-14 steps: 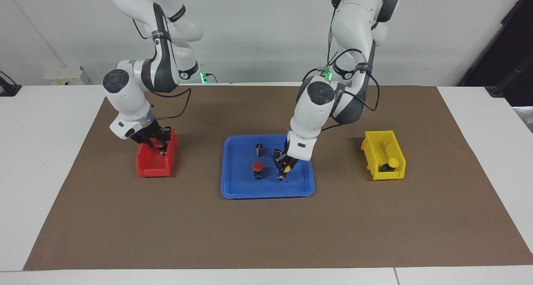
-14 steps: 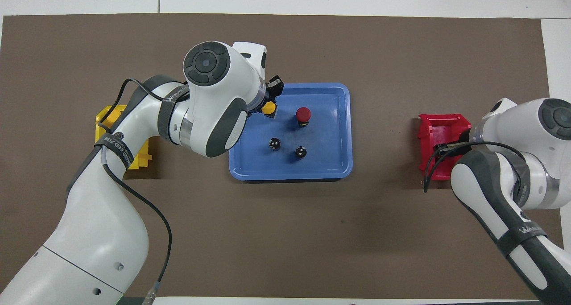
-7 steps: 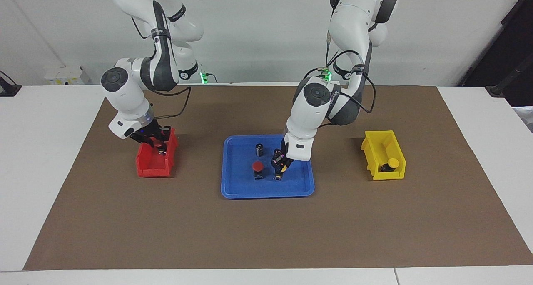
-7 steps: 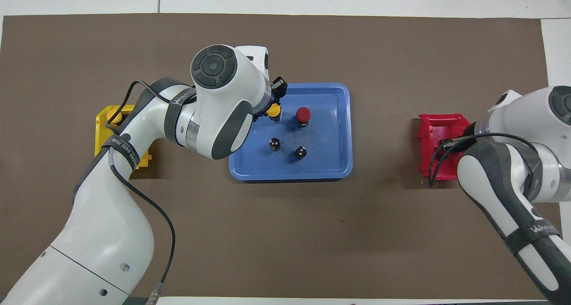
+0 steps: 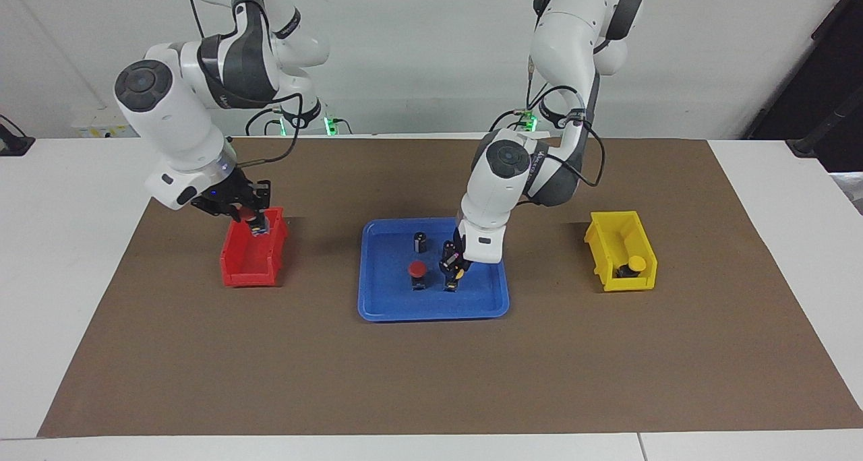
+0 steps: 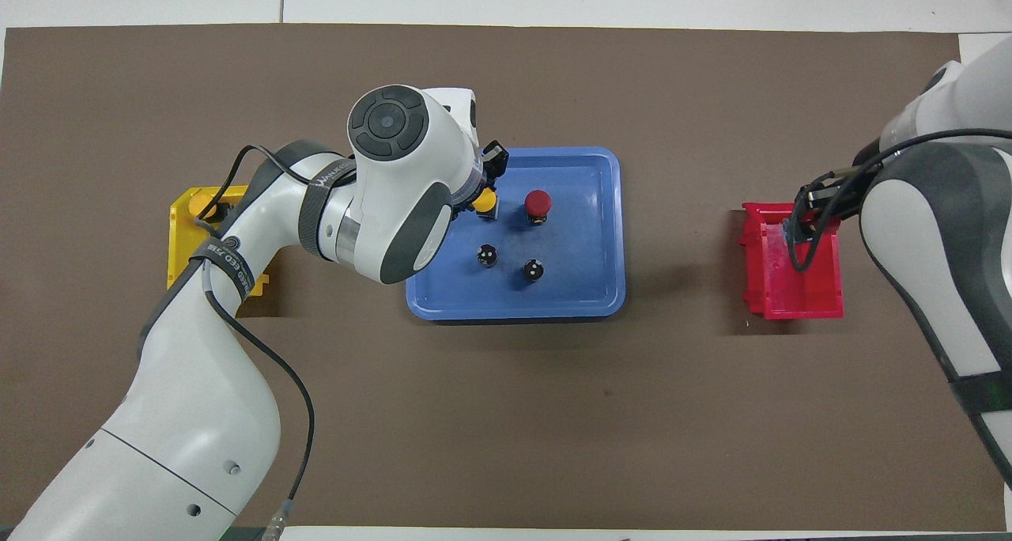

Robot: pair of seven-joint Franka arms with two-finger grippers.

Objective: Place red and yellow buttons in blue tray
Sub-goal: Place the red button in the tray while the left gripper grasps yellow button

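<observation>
The blue tray (image 5: 385, 298) lies mid-table, also in the overhead view (image 6: 587, 281). A red button (image 5: 418, 269) stands in it (image 6: 538, 202). My left gripper (image 5: 455, 270) is low in the tray, shut on a yellow button (image 6: 485, 201) right beside the red one. My right gripper (image 5: 254, 222) hangs just above the red bin (image 5: 246, 269), shut on a small dark-bodied red button (image 5: 256, 220). A second yellow button (image 5: 634, 264) sits in the yellow bin (image 5: 609, 237); its cap shows in the overhead view (image 6: 207, 205).
Two dark capless cylinders (image 6: 487, 255) (image 6: 534, 270) stand in the tray, nearer to the robots than the buttons. The red bin (image 6: 791, 289) is toward the right arm's end, the yellow bin (image 6: 179, 244) toward the left arm's end. A brown mat (image 5: 431, 373) covers the table.
My right gripper rose out of the red bin with the red button. My left gripper moved the yellow button a little closer to the red button and lower in the tray.
</observation>
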